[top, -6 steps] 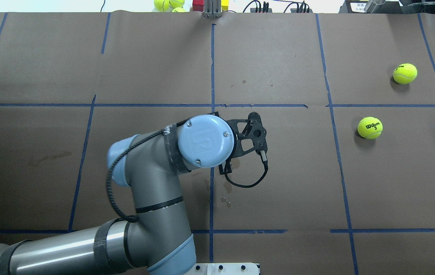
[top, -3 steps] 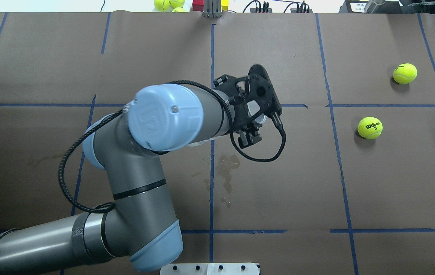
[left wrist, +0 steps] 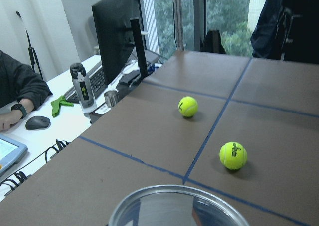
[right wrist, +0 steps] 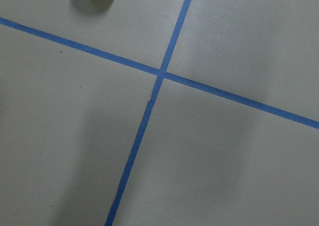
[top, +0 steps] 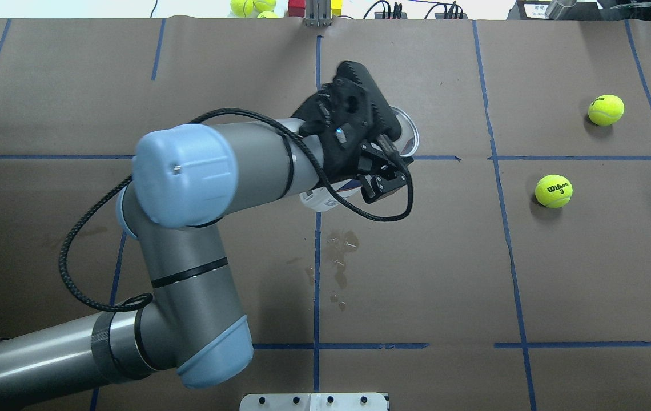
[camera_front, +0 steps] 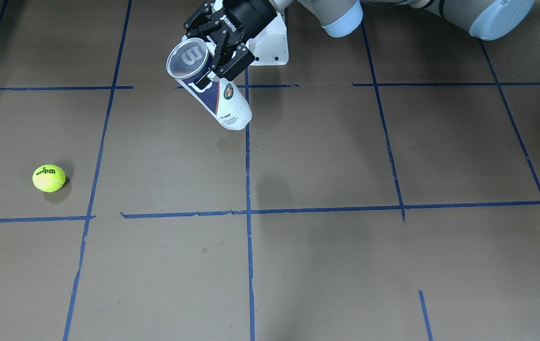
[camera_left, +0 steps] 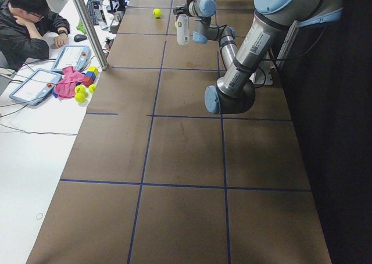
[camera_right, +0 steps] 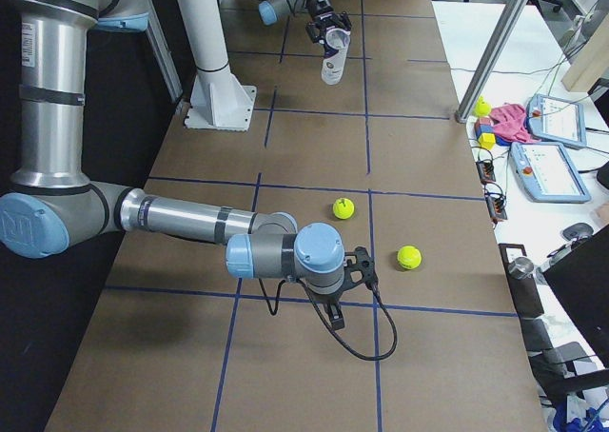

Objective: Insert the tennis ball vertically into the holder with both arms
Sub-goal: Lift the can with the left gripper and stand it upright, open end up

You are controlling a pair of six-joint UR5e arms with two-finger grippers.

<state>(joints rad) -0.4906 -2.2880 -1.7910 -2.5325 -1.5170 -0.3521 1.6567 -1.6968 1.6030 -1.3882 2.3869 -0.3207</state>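
My left gripper [camera_front: 219, 60] is shut on the holder [camera_front: 220, 102], a clear can with a white and navy label. It grips near the open rim and holds the can tilted above the table. In the overhead view the can [top: 407, 135] sticks out from under the left gripper [top: 380, 165]. Its rim [left wrist: 179, 206] fills the bottom of the left wrist view. Two tennis balls [top: 554, 190] [top: 606, 109] lie on the table to the right. My right gripper [camera_right: 357, 272] hangs low near the balls [camera_right: 343, 207]; it is open.
The white pedestal [camera_front: 270, 47] stands behind the can. Brown paper with blue tape lines [top: 317, 257] covers the table. A damp stain [top: 340, 245] marks its middle. An operator [camera_left: 26, 25] sits at a side desk with tablets [camera_left: 70, 57] and loose balls [camera_left: 80, 92].
My left arm has swung forward and up and turned its wrist. The can it holds now shows tilted from under the gripper. The two balls have not moved.
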